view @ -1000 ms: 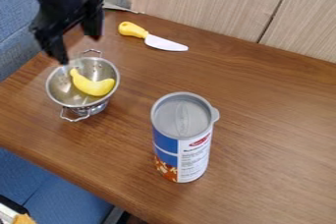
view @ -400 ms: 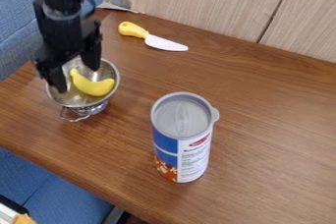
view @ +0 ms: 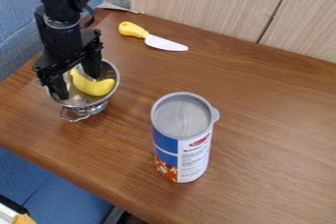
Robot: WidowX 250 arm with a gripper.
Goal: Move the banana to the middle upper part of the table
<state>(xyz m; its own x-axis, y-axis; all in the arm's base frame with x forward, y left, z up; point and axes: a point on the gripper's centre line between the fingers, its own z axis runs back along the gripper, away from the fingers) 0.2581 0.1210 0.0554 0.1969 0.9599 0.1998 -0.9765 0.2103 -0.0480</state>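
Some colander rim (view: 118, 79) hidden behind spread-open claw (view: 78, 87); contact with banana (view: 97, 87) unclear

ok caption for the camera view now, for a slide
Open claw over a banana in a metal colander, canister nearby

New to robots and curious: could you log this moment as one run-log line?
gripper open at metal strainer | banana inside strainer, not gripped | yellow-handled knife and tall can on table
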